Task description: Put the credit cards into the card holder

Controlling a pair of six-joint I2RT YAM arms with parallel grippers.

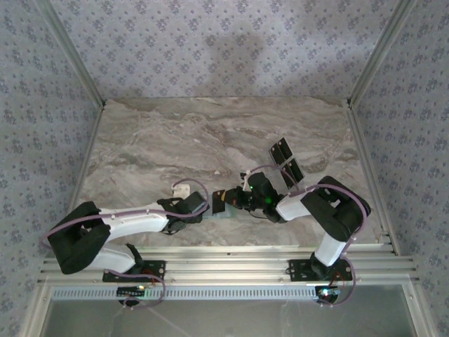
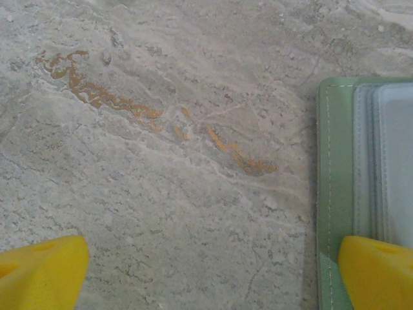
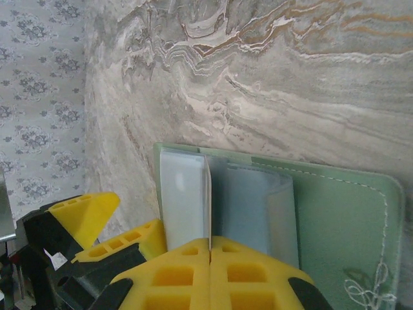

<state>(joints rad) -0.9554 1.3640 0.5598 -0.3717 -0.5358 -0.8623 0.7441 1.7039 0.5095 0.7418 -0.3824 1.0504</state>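
Pinching a credit card (image 3: 208, 194) edge-on above the open card holder (image 3: 335, 213) on the table (image 3: 290, 97), right fingers (image 3: 174, 278) closed, left fingers (image 2: 45, 274) spread wide beside the holder, spare cards (image 1: 280, 151) well behind.

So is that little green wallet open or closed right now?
Open. The card holder lies spread on the table, its clear inner sleeves exposed in both wrist views.

Figure: two white-and-black table-mounted arms.
The left arm (image 1: 137, 221) and right arm (image 1: 302, 203) have white link shells; black joints; lilac cables (image 1: 354, 200) looped alongside; the right gripper (image 3: 210, 248) has yellow lattice-moulded fingers (image 3: 174, 278).
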